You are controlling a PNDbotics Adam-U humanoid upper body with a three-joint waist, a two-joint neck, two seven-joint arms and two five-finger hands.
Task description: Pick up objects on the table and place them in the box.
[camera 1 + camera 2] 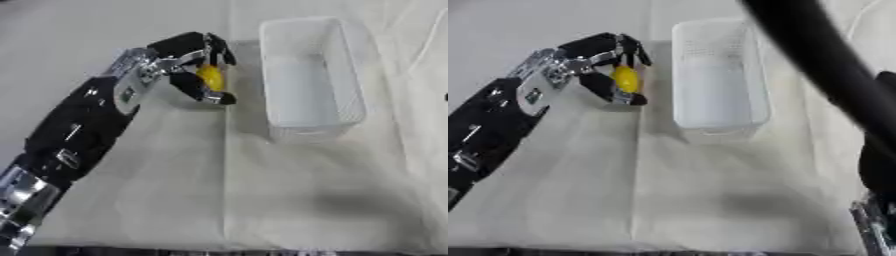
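A thick black bar (824, 65), blurred and very close to the camera, crosses the right eye view from top centre to the right edge; what it is cannot be made out. Below it, at the lower right edge, part of the right arm (877, 200) shows, cut off by the frame, and its hand is out of sight.

The left hand (188, 62) reaches in from the lower left on a black and silver arm. Its fingers and thumb are curled round a small yellow object (211, 77), pinching it between them. Most of the object shows between the fingers, but its exact shape is unclear. It is held just left of the box.

The box (350, 75) is white mesh plastic, rectangular, standing on the pale table (289, 200). Nothing shows inside it.
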